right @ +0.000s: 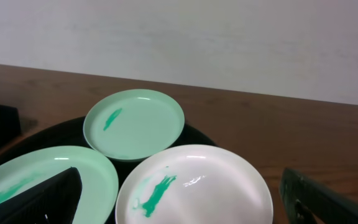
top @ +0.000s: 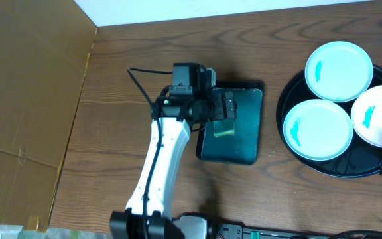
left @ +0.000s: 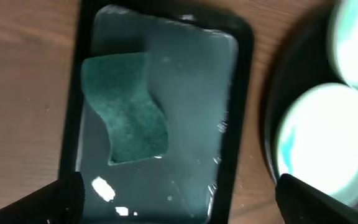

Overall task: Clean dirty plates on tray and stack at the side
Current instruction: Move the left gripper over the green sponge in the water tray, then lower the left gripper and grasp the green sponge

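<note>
Three smeared plates lie unstacked on the tray, right of frame; none apparently cleaned; left gripper spread empty above the sponge; right gripper likewise spread, empty.

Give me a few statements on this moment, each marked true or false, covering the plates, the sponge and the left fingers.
1. All three plates lie on the round black tray. True.
2. The sponge lies on a plate. False: it lies in the rectangular tray.
3. Every plate carries a turquoise smear. True.
4. The left fingers are shut on the sponge. False: they stand open, apart from it, holding nothing.
</note>
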You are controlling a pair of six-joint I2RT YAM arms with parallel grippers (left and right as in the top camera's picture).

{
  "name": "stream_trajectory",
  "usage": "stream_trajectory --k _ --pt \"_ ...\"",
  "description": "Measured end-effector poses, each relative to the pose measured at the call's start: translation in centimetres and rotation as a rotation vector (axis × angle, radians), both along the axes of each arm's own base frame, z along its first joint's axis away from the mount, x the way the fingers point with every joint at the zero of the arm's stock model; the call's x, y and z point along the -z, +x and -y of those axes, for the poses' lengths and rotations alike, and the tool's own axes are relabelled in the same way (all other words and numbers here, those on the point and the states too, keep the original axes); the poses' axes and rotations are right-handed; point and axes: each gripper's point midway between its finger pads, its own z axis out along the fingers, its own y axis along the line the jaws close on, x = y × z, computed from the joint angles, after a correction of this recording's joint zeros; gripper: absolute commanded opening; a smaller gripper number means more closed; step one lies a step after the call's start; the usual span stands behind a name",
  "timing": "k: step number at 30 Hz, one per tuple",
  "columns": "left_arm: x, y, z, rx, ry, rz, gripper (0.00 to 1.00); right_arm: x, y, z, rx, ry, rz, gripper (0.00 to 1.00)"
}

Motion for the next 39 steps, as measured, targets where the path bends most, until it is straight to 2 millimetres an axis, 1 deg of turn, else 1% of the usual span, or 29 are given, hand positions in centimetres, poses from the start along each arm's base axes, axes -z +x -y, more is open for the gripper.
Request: stream_trajectory --k 3,4,8,10,12,13,18,25,28,32,39 --pt "1.5 0.7 -1.4 -0.124 0.04 -0.041 0.98 0.0 0.0 0.0 0.0 0.0 0.0 0.99" --pt "2.0 1.2 -1.9 -0.162 0.055 -0.044 0.98 0.0 0.0 0.0 0.0 0.0 0.0 0.99" --pt "3.6 2.5 -2.7 -0.233 0.078 -0.053 0.98 0.0 0.0 0.0 0.0 0.0 0.0 0.99" --pt "4.3 2.9 -2.7 -0.246 0.078 -0.062 0.99 0.0 0.0 0.0 0.0 0.0 0.0 0.99" --pt "4.9 3.0 -2.7 -0.257 0.074 -0.076 0.91 0.0 0.0 0.0 0.0 0.0 0.0 0.99" --pt "5.3 3.0 -2.7 -0.263 0.072 -0.086 0.89 0.0 0.0 0.0 0.0 0.0 0.0 0.99" --pt "6.8 2.9 -2.6 -0.265 0.076 -0.131 0.89 0.0 0.0 0.0 0.0 0.0 0.0 0.99" --pt "10.5 2.3 -1.5 -0.233 0.084 -0.239 0.89 0.0 0.0 0.0 0.0 0.0 0.0 0.99" --pt "11.6 2.4 -1.1 -0.22 0.088 -0.257 0.89 0.0 0.0 0.0 0.0 0.0 0.0 0.99" --pt "12.1 3.0 -1.3 -0.225 0.105 -0.243 0.89 0.0 0.0 0.0 0.0 0.0 0.0 0.99" --pt "11.7 4.8 -2.0 -0.245 0.138 -0.165 0.89 0.0 0.0 0.0 0.0 0.0 0.0 0.99"
